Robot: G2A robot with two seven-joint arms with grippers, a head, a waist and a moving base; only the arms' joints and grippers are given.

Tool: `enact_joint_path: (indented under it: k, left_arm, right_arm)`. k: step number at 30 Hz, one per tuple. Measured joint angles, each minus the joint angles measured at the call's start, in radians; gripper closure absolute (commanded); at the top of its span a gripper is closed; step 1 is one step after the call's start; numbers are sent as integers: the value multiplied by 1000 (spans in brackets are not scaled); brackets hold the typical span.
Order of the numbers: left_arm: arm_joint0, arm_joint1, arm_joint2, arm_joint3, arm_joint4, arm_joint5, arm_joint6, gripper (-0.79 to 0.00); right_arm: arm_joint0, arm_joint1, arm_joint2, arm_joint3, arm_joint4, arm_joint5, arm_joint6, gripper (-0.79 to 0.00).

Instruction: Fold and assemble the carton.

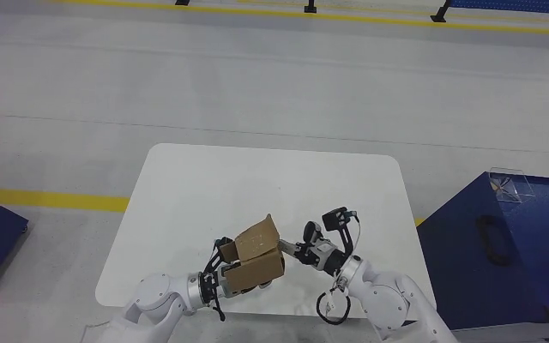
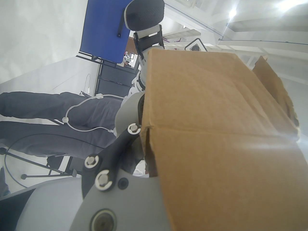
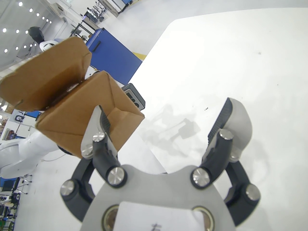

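A brown carton (image 1: 256,253) hangs a little above the white table (image 1: 257,180) near its front edge. One flap (image 3: 48,82) stands up open above the folded body (image 3: 67,111). My left gripper (image 1: 225,264) comes in from the lower left and is shut on the carton's near end. In the left wrist view the carton (image 2: 216,121) hides the fingertips, and one finger link (image 2: 120,143) shows beside it. On the carton's right, my right gripper (image 3: 163,121) is open. One of its fingers (image 3: 102,121) rests against the carton's corner, and the other finger (image 3: 228,118) is free over the table (image 3: 216,61).
A blue cabinet (image 1: 489,249) stands just off the table's right edge, and another blue object (image 1: 9,227) sits on the floor at the far left. The table's back half (image 1: 274,171) is bare white surface.
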Motion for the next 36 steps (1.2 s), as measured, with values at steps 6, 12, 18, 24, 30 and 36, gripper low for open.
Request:
enact_joint_path:
  k: [6,12,18,24,30,36]
  left_arm:
    - [2,1,-3,1,-1,-1,-4,0]
    - [4,0,0,-5,5,2,3,0]
    - [0,-2,8,-4,6,3,8,0]
    - [1,-3,11,0,-1,-4,4,0]
    - [1,-3,11,0,-2,-4,3,0]
    - [1,-3,11,0,-2,-4,3,0]
  right_arm:
    - [-11,7,32,22,6,14,55,-785]
    - [3,1,-17,26,15,6,70,-785]
    - [11,-1,-29,26,15,4,56,-785]
    - [-20,2,47,24,73,-13,-47,-785]
    - [-113,3,218,-2,134,38,-313,-785]
    - [-182,1,302,-36,261,15,-398,-785]
